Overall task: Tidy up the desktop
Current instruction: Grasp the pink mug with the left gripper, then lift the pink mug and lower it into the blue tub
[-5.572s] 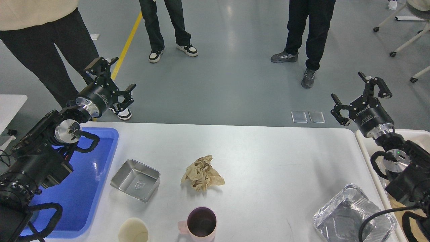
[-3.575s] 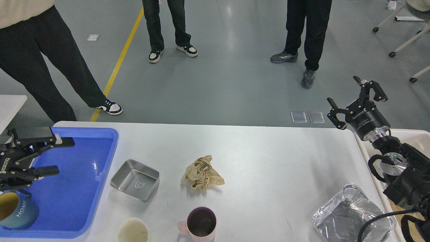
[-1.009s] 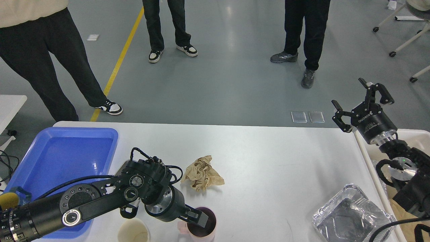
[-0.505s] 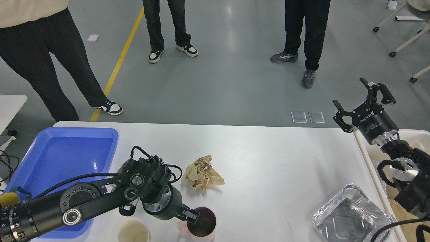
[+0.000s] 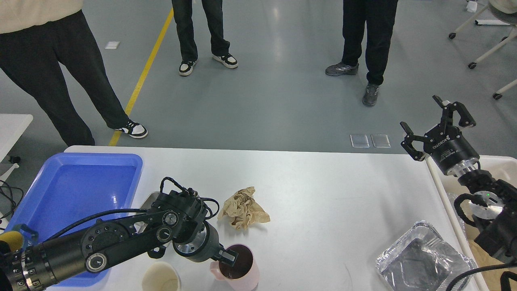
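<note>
The white desktop (image 5: 323, 194) holds a pink mug (image 5: 238, 268) at its front edge, a crumpled brown paper (image 5: 242, 209) in the middle and a cream cup (image 5: 159, 278) at the front left. My left gripper (image 5: 228, 256) reaches down onto the mug's near-left rim. One finger is inside the mug, and the mug stands tilted. My right gripper (image 5: 436, 121) is open and empty, held high above the table's far right corner.
A blue tray (image 5: 80, 190) lies at the left with a blue mug (image 5: 16, 241) at its near end. A steel tray (image 5: 146, 199) is mostly hidden behind my left arm. A foil tray (image 5: 420, 262) sits front right, beside a cream bin (image 5: 501, 161). Three people stand beyond the table.
</note>
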Robot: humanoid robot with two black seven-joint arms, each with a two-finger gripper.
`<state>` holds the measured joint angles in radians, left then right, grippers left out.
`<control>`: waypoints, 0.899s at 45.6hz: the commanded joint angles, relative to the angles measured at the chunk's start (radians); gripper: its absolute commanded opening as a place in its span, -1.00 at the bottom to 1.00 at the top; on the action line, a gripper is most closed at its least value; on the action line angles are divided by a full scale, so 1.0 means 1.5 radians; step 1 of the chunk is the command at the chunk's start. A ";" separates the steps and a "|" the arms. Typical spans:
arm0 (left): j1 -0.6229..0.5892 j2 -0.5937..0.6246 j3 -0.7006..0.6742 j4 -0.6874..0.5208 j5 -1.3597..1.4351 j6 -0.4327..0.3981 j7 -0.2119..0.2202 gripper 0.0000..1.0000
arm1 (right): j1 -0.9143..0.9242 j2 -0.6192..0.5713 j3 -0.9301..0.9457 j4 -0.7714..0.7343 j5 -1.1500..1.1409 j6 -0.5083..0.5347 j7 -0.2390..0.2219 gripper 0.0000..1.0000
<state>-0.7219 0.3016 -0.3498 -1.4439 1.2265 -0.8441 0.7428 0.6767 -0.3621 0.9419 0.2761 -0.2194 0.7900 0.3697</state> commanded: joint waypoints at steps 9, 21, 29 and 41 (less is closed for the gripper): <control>-0.095 0.011 -0.082 -0.015 -0.109 -0.077 0.040 -1.00 | 0.002 -0.001 -0.001 0.000 0.000 0.000 0.000 1.00; -0.369 0.190 -0.101 -0.017 -0.391 -0.077 0.071 -1.00 | 0.004 0.001 -0.002 0.001 -0.001 -0.001 -0.001 1.00; -0.468 0.286 -0.065 -0.027 -0.481 -0.077 0.070 -1.00 | 0.004 0.004 -0.003 0.002 -0.001 -0.001 -0.001 1.00; -0.427 0.399 -0.024 -0.024 -0.495 -0.077 0.071 -1.00 | 0.003 0.004 -0.003 0.023 -0.001 -0.002 -0.002 1.00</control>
<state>-1.4264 0.7715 -0.4333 -1.4853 0.4772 -0.9603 0.8493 0.6837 -0.3545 0.9372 0.2912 -0.2209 0.7879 0.3674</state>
